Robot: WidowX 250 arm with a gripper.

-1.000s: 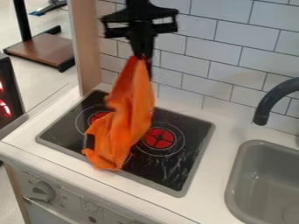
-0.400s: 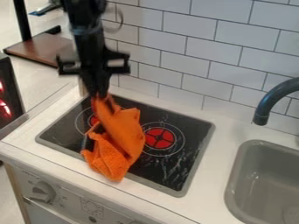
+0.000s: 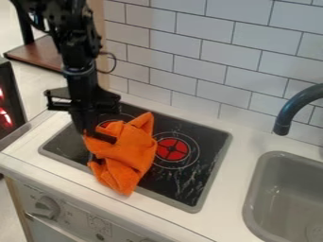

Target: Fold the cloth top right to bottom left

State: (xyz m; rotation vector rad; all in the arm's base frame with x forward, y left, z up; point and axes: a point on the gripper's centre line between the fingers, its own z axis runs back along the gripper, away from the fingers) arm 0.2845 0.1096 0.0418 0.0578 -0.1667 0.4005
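Loosely bunched cloth [image 3: 129, 153] on stovetop [image 3: 205, 142]

Cloth [image 3: 128, 155], on stove [image 3: 189, 176]. Stove, in table [image 3: 231, 177], near left edge. Sink [image 3: 255, 189], in table, right of stove. Faucet [image 3: 291, 109], behind sink. Wall [image 3: 217, 61], along table's back edge.

- One play-kitchen counter [image 3: 233, 179], white and smooth, seen from above at a slant.
- One stove top [image 3: 189, 177], black and glossy with a grey rim, set into the counter; pale streaks mark its surface.
- Two burners, printed red with thin rings: one [image 3: 172, 149] in plain sight beside the cloth, one [image 3: 110, 124] partly covered.
- One cloth [image 3: 129, 153], orange, bunched in uneven folds across the stove top, its front tip reaching past the rim over the counter's front strip.
- One sink [image 3: 250, 208], grey with rounded corners, sunk into the counter near the stove top.
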